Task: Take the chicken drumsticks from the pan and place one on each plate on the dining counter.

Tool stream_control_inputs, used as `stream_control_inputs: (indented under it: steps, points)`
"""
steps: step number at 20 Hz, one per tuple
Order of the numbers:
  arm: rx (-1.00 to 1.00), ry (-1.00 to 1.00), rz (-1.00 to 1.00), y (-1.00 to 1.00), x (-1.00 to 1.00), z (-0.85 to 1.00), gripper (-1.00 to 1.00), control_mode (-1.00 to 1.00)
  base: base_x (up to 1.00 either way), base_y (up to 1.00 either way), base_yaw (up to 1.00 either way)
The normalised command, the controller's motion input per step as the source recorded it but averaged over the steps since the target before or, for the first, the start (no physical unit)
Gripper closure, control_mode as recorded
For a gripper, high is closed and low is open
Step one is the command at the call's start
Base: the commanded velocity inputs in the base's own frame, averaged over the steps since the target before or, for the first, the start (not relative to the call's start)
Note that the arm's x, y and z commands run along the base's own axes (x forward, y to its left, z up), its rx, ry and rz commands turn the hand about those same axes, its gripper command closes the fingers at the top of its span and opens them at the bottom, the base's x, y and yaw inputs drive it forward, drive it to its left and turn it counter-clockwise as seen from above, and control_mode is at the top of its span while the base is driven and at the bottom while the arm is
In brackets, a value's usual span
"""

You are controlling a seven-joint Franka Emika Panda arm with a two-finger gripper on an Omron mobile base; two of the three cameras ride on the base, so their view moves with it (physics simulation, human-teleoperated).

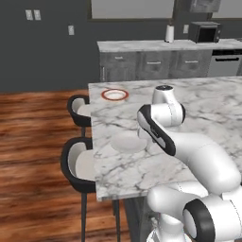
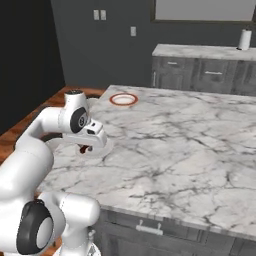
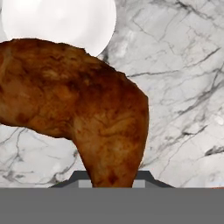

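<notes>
A glossy reddish-brown chicken drumstick (image 3: 83, 109) sits between my gripper's (image 3: 113, 180) jaws, which are shut on its narrow end. In the right base view the gripper (image 2: 86, 148) hangs low over the dining counter (image 2: 170, 135) near its left edge, with the drumstick (image 2: 83, 149) a small dark red spot under it. Just beyond lies the plain white plate (image 3: 61, 22), also seen on the marble (image 1: 125, 142) beside my forearm. The red-rimmed plate (image 1: 115, 95) (image 2: 123, 99) rests empty at the counter's far left corner. The pan is out of view.
Two dark stools (image 1: 78, 109) (image 1: 78, 166) stand along the dining counter's left edge over a wood floor. Against the back wall runs another marble counter (image 1: 156, 45) with a paper towel roll (image 1: 169, 33) and a microwave (image 1: 204, 32).
</notes>
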Motion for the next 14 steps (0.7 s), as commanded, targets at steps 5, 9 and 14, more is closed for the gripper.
stream_control_inputs:
  steps: [5, 9, 14]
  points:
    - [0.00, 0.00, 0.00, 0.00, 0.00, 0.00, 1.00, 1.00, 0.39, 0.14, -0.08]
    - [0.00, 0.00, 0.00, 0.00, 0.00, 0.00, 1.00, 1.00, 0.35, 0.10, -0.13]
    - [0.00, 0.00, -0.01, -0.01, 0.07, 0.00, 1.00, -1.00, 0.03, 0.00, -0.04]
